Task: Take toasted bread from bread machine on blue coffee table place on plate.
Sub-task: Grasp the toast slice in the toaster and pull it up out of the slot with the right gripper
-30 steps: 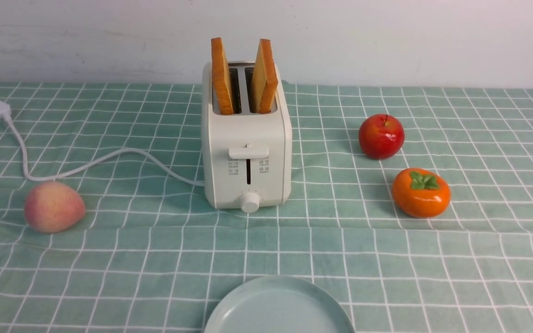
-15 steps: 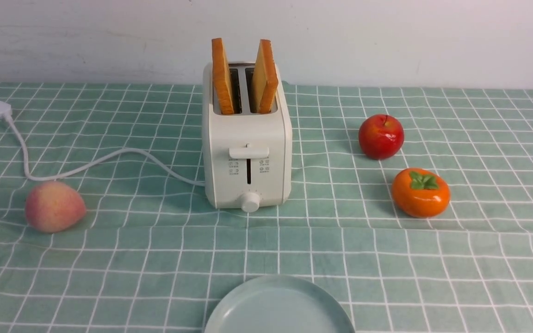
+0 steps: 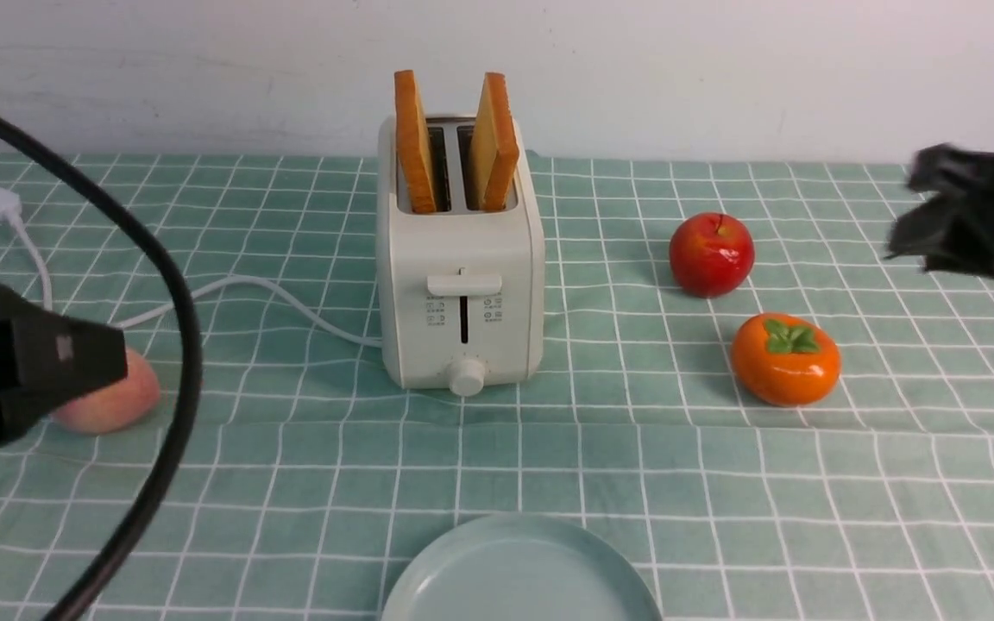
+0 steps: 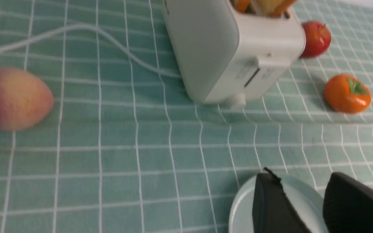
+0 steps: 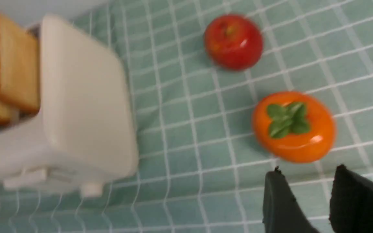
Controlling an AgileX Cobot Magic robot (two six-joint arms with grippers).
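Observation:
The cream-white bread machine (image 3: 460, 259) stands mid-table on the teal grid-cloth coffee table (image 3: 721, 483). Two toasted bread slices stand upright in its slots, the left slice (image 3: 414, 142) and the right slice (image 3: 494, 142). The pale blue-green plate (image 3: 521, 573) lies empty at the front edge. My left gripper (image 3: 74, 362) is at the far left, open and empty; its wrist view shows the plate (image 4: 241, 207) well beyond its fingertips. My right gripper (image 3: 907, 216) is at the far right, blurred, open and empty (image 5: 308, 174), near the persimmon. Both are well away from the toaster (image 5: 79, 106).
A peach (image 3: 117, 401) lies at the left, partly behind my left gripper. A red apple (image 3: 711, 254) and an orange persimmon (image 3: 784, 359) lie right of the toaster. The white cord (image 3: 247, 289) runs left to its plug (image 3: 2, 203). A black arm cable (image 3: 178, 345) loops at the left.
Both arms have come into the front view, the left at the far left with its cable, the right at the far right. Toaster, toast, plate and fruit have not moved.

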